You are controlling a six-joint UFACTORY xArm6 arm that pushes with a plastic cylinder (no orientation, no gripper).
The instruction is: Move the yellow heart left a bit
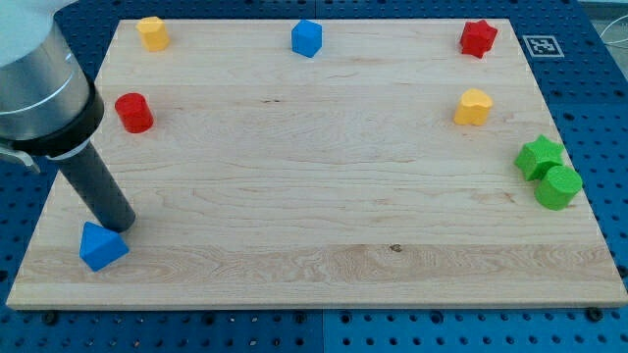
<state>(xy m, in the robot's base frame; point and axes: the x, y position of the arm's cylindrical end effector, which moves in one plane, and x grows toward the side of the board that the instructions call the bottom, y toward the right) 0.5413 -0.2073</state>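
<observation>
Gripper: none fitted, nothing to open or close, just my tip (119,226) low at the view's left, touching the blue block (101,245) | yellow heart (473,106) far off toward upper right of counter (324,196) | must get round its right side, then push left.

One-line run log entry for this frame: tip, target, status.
tip bottom left, beside blue block | yellow heart far off at right, untouched | red star above it | status: push not started
</observation>
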